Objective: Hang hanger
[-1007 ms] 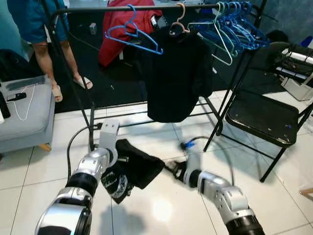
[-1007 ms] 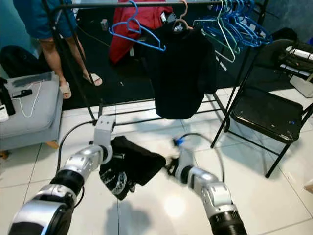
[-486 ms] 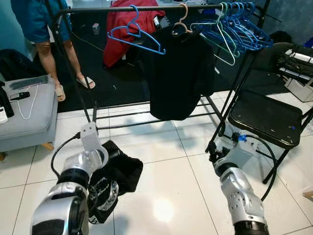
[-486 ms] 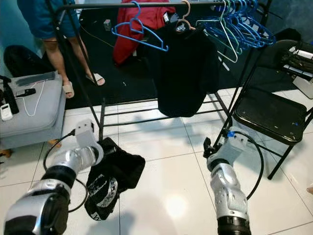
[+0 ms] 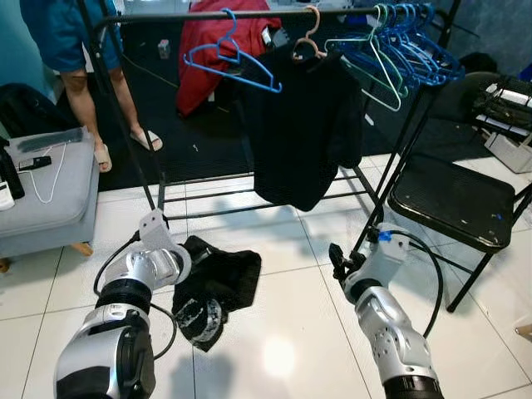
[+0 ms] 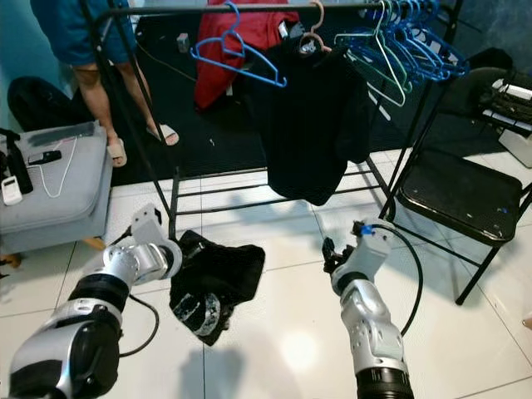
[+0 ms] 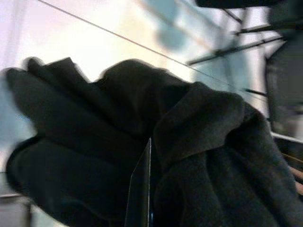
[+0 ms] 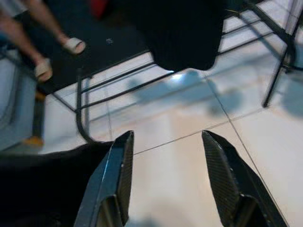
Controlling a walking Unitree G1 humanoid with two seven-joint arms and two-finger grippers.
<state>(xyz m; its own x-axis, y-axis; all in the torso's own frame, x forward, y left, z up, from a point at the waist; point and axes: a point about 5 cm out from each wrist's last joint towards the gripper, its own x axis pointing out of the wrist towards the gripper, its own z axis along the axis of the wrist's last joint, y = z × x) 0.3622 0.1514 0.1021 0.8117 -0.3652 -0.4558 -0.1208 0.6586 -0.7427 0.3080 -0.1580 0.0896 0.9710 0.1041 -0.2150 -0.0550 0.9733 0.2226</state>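
Hanger, pale pink: hung on black rack rail, carrying black shirt. Left gripper: clenched on crumpled black garment above white tiles. Right gripper: fingers spread, empty, beside folding chair.

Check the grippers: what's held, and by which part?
The left gripper holds the black garment by a bunched upper edge, the rest hanging. The right gripper is open, holding nothing.
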